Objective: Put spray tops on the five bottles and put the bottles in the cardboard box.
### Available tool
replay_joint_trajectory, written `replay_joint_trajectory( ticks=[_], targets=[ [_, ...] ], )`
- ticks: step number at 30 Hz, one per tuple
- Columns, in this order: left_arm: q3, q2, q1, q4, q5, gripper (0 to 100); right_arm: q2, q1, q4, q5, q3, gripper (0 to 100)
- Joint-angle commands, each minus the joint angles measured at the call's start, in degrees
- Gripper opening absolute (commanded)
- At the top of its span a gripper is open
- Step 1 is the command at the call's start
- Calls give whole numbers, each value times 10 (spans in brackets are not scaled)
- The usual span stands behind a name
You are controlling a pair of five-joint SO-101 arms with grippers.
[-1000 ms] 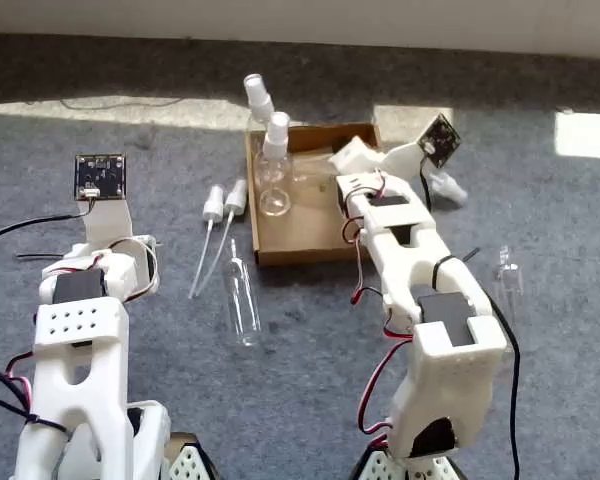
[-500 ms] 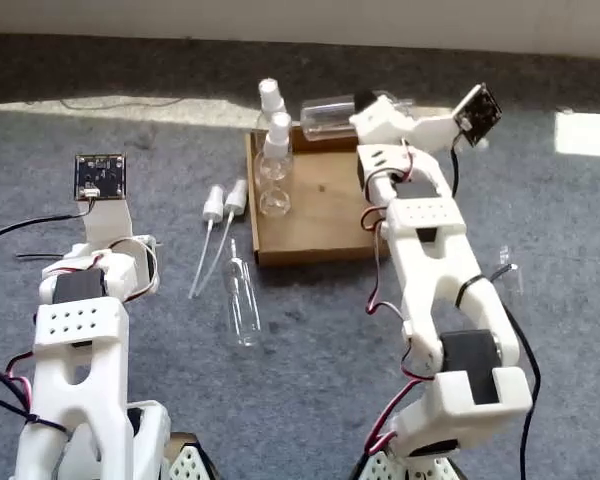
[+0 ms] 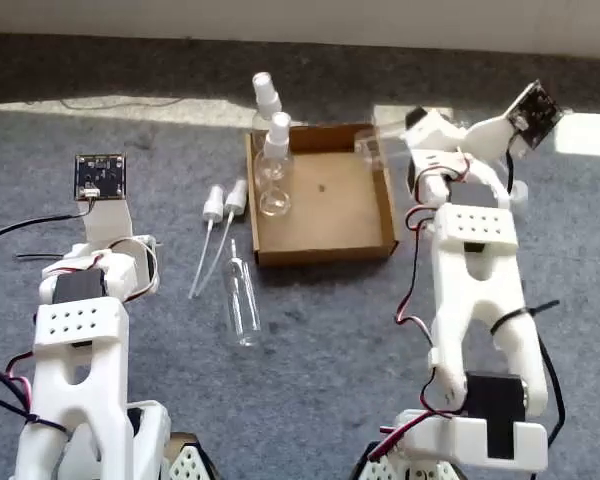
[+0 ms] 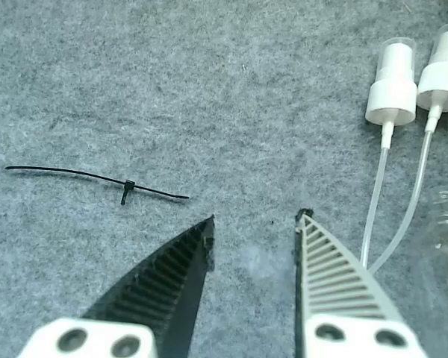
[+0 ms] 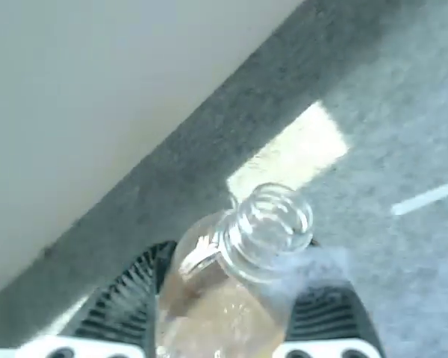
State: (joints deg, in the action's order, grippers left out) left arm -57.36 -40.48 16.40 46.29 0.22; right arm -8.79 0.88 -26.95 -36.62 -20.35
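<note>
Grey carpet runs back to a pale wall. Nearest, the left gripper hangs over the carpet with its jaws parted and nothing between them, a black cable tie on one side and two loose spray tops on the other. An uncapped bottle lies just off the near-left corner of the cardboard box. A capped bottle stands in the box's far-left corner, and a second capped bottle is just behind it. The right gripper is clamped on a clear open-necked bottle. Half a second ago it held this bottle over the box's far edge; it has now swung out past the far-right corner.
</note>
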Motion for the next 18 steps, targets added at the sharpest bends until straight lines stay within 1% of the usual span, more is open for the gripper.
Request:
replay_joint_trajectory(
  ticks=[1,3,9,11,14,15,16,18],
  targets=[
    [2,1,-8,-6,2,175,-61,-21,-115,181,52,52],
    [2,1,-9,-6,3,175,-71,-26,-177,268,53,52],
    [-8,1,-11,-8,3,175,-88,-80,-317,465,53,52],
    [-8,1,-11,-8,3,175,-85,-89,-374,560,53,53],
    [-9,1,-11,-8,3,175,-83,-87,-460,736,33,56],
    [-9,1,-11,-8,3,175,-82,-87,-477,780,20,56],
    [-9,1,-11,-8,3,175,-82,-87,-482,798,7,56],
    [-9,1,-11,-8,3,175,-80,-87,-470,803,-16,56]
  ],
)
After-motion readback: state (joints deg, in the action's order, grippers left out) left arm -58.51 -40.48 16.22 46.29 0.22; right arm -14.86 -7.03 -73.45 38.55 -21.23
